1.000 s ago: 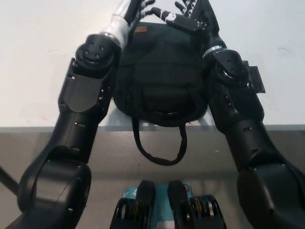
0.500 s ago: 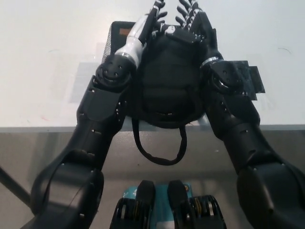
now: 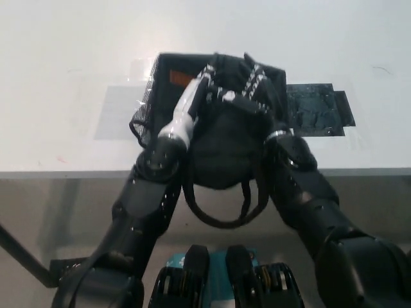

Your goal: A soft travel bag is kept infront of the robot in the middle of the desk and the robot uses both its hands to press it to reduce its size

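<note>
The black soft travel bag point(image 3: 221, 151) lies bunched up at the middle of the white desk point(image 3: 64, 77), its near end at the front edge. An orange label point(image 3: 178, 77) shows on its far left corner. My white left hand point(image 3: 205, 80) and black right hand point(image 3: 249, 86) lie side by side on top of the bag's far half, fingers stretched out, pressing down on the fabric. Neither hand holds anything. The bag's carry strap point(image 3: 218, 215) hangs in a loop over the desk's front edge between my forearms.
A dark flat patch point(image 3: 318, 109) lies on the desk just right of the bag. A pale grey rectangle point(image 3: 119, 112) lies left of it. The desk's front edge point(image 3: 64, 172) runs across the picture below the bag.
Both hands have come down onto the bag. The bag looks wider, and its far end with the orange label still shows.
</note>
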Controlling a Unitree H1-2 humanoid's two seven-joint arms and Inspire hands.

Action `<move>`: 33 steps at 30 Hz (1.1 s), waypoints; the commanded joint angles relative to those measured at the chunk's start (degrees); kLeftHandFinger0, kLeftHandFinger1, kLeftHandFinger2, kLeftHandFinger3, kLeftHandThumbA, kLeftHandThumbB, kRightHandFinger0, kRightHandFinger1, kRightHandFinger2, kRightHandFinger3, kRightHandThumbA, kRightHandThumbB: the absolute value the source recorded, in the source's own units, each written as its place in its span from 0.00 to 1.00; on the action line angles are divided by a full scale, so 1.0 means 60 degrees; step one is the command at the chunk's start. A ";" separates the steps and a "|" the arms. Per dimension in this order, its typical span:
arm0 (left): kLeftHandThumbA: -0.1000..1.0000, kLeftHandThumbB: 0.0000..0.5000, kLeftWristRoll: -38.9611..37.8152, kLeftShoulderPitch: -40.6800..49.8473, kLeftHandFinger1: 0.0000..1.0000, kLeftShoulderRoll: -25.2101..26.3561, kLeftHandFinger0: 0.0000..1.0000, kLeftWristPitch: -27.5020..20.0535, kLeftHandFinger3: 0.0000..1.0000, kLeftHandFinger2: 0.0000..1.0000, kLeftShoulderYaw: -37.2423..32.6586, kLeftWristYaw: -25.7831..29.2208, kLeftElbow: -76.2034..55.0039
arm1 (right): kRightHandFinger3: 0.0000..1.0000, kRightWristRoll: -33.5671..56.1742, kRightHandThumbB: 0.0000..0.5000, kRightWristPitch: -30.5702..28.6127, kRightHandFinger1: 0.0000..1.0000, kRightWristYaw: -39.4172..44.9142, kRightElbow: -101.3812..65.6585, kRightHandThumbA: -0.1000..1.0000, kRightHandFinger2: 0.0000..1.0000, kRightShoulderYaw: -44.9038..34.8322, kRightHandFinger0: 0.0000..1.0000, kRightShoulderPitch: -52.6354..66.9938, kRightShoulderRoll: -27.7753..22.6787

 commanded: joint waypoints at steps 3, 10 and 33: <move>1.00 0.58 0.0253 0.0437 1.00 -0.0029 1.00 -0.0425 1.00 1.00 -0.0208 0.0597 0.1324 | 1.00 -0.0189 0.42 0.0204 1.00 -0.0203 0.0711 1.00 1.00 0.0240 1.00 0.0466 0.0350; 1.00 0.58 -0.0066 0.0526 1.00 0.0010 1.00 -0.0852 1.00 1.00 -0.0075 0.0360 0.2107 | 1.00 0.0022 0.50 0.0296 1.00 -0.0024 0.0769 1.00 1.00 0.0125 1.00 0.0540 0.0323; 1.00 0.54 -0.4669 -0.0051 1.00 0.1228 1.00 0.2225 1.00 1.00 0.4805 -0.3009 0.0409 | 1.00 0.2535 0.48 0.1121 1.00 0.1735 0.0178 1.00 1.00 -0.2986 1.00 -0.0395 -0.0575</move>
